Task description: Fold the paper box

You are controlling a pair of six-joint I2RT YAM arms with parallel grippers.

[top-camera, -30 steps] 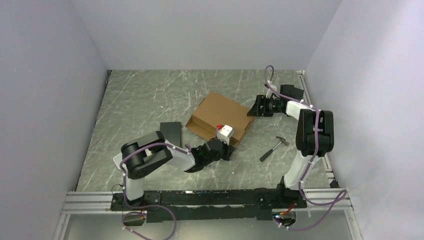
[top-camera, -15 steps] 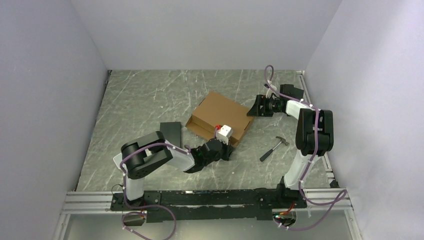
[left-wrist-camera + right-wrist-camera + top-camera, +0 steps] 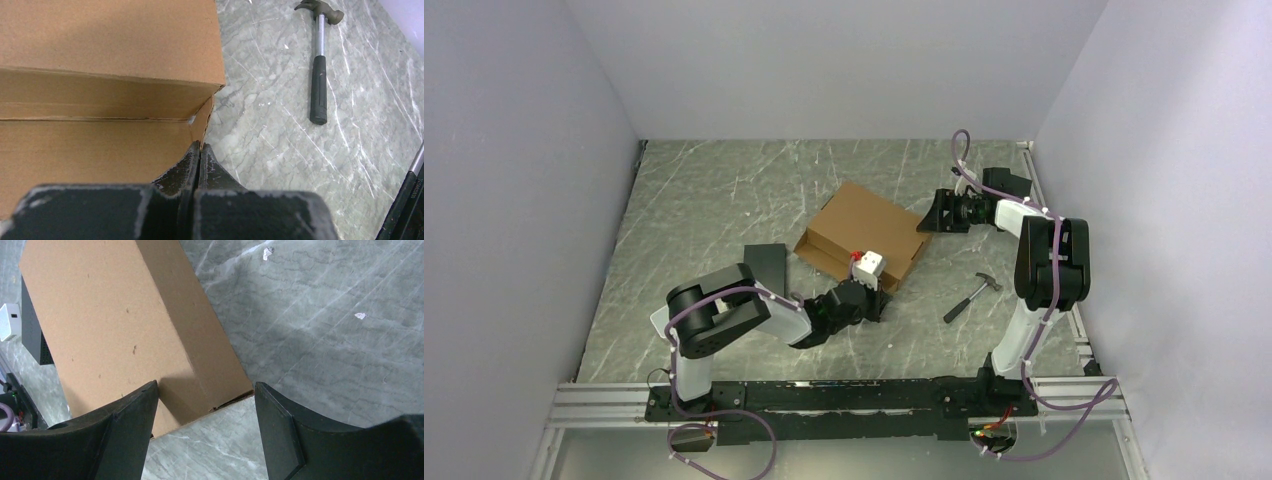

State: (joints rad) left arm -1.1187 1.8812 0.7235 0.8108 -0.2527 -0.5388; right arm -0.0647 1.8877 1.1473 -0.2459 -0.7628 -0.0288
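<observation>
The paper box point(image 3: 864, 230) is a brown cardboard mailer lying on the marble table, lid down over the tray. My left gripper point(image 3: 879, 292) is at its near right corner. In the left wrist view the box point(image 3: 110, 45) fills the upper left. There the left gripper point(image 3: 200, 145) is shut, its tips pinching the thin edge of a side flap at the corner. My right gripper point(image 3: 936, 215) hovers by the box's far right corner. In the right wrist view it point(image 3: 206, 387) stands open, with the box point(image 3: 115, 325) corner between and beyond its fingers, untouched.
A hammer point(image 3: 972, 296) lies on the table right of the box and shows in the left wrist view too point(image 3: 318, 75). A black block point(image 3: 766, 262) sits left of the box. Grey walls close in the table on three sides.
My left wrist has shifted slightly left along the box's near corner, still shut. The right arm and the box have hardly moved.
</observation>
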